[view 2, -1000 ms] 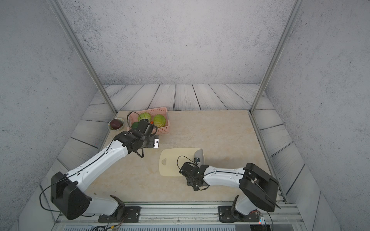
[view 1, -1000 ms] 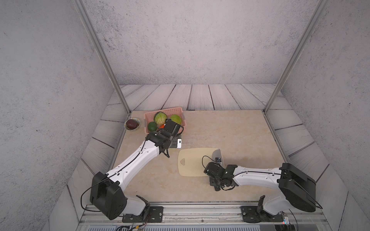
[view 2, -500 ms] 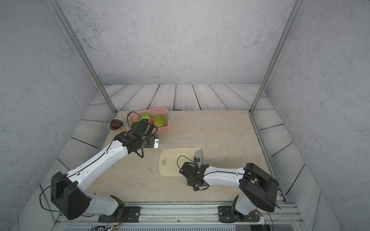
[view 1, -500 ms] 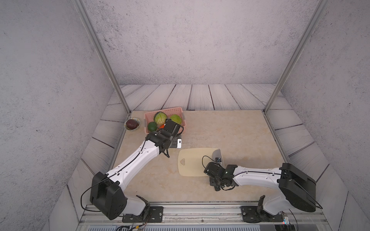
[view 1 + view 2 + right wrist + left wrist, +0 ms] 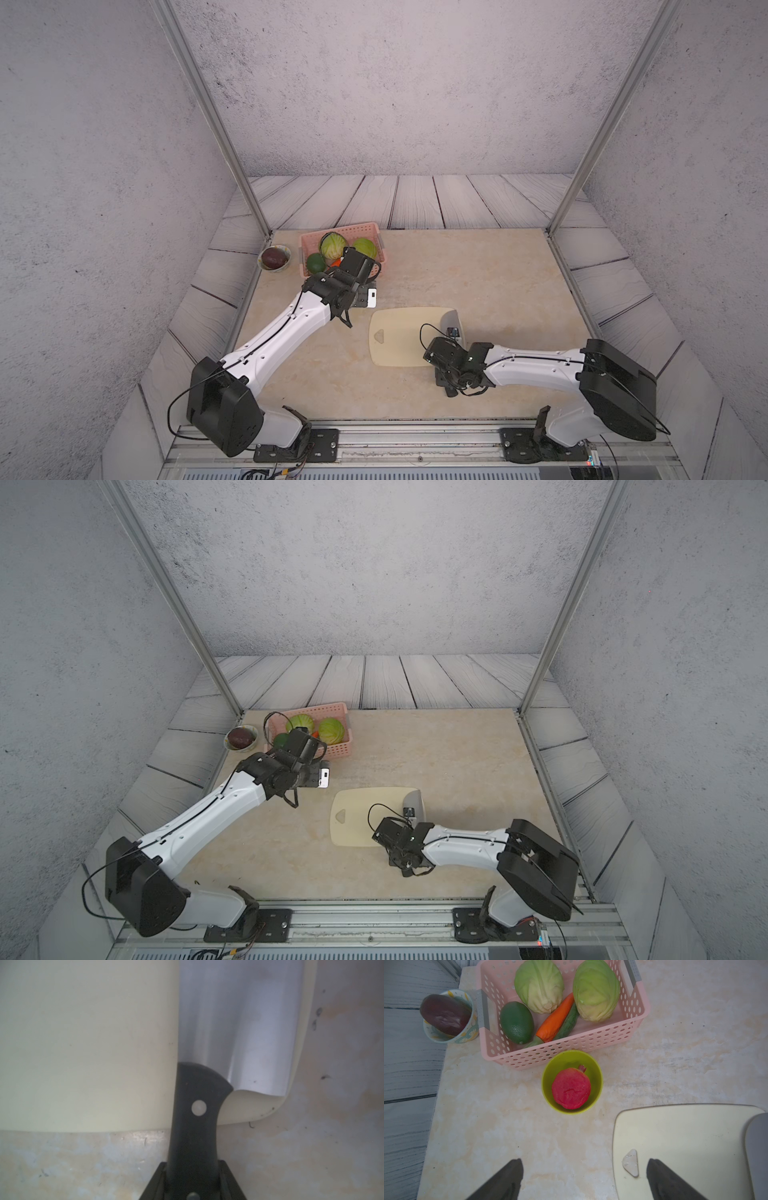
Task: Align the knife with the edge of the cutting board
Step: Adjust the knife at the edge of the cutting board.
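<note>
Knife (image 5: 228, 1032) handle sits clamped in right pincer (image 5: 192, 1180), blade ahead along cutting board (image 5: 83, 1043) edge. Left pincer (image 5: 583, 1176) gapes wide.

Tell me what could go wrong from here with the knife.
1. The knife leaves only a thin strip of cutting board beyond its blade; a nudge outward might slide it off that edge.
2. The right pincer is shut on the handle, which overhangs the board; dragging might shift the board too.
</note>
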Robot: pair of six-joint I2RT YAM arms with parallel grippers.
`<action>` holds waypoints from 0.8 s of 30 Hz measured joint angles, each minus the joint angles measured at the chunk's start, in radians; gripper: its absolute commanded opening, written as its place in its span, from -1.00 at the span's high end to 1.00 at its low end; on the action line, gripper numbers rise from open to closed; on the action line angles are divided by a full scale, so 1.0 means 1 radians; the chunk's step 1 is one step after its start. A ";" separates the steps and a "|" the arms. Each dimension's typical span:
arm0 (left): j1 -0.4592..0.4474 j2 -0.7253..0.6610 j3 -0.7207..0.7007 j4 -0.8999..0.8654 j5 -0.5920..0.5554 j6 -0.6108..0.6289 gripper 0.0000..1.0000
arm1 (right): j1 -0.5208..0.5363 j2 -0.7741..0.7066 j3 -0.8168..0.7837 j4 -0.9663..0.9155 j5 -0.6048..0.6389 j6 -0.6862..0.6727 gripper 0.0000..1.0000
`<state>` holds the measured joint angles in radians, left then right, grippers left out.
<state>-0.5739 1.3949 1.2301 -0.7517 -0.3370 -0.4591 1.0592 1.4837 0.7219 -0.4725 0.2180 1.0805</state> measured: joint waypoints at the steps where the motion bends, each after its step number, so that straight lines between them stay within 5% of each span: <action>1: 0.000 0.000 0.000 0.000 0.000 0.000 -0.97 | 0.000 -0.002 -0.002 -0.002 0.000 0.000 0.83; 17: 0.000 0.000 0.000 0.000 0.000 0.000 -0.97 | -0.002 -0.018 -0.015 -0.007 0.000 0.000 0.84; 24: 0.000 0.000 0.000 0.000 0.000 0.000 -0.97 | -0.003 -0.018 -0.016 -0.007 0.000 -0.002 0.52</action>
<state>-0.5739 1.3945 1.2301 -0.7521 -0.3370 -0.4591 1.0565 1.4662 0.7063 -0.4793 0.2184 1.0790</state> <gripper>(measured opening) 0.984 0.363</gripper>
